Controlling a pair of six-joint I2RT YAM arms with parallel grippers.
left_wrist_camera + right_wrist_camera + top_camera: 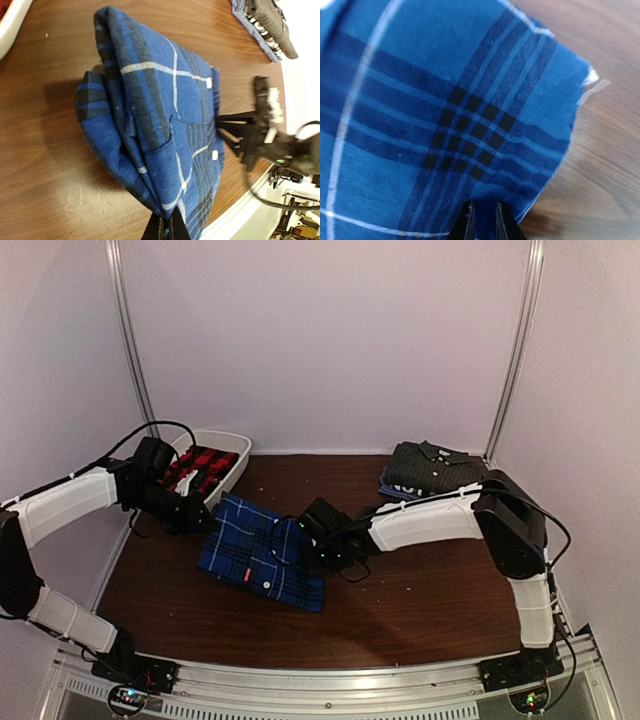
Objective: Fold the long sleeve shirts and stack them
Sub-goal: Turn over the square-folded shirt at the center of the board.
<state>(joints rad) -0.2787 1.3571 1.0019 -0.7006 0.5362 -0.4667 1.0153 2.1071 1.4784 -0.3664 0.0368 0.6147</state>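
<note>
Dark wooden table [430, 600] carries the work. At its left side the left gripper [167, 227] is closed tight on one edge of the blue-and-black plaid shirt [262, 552]. The right gripper [484, 212], jaws part open, is against the opposite edge. Both arms reach low and inward. I judge that a fold is in hand. Next, both must lift the cloth evenly, then stack it on the charcoal striped shirt [432, 470] at the far right.

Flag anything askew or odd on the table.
The blue shirt lies skewed mid-table, its fold bunched and uneven, with a lower layer poking out on one side. Only the left gripper pinches its edge. The charcoal shirt looks neatly folded.
</note>
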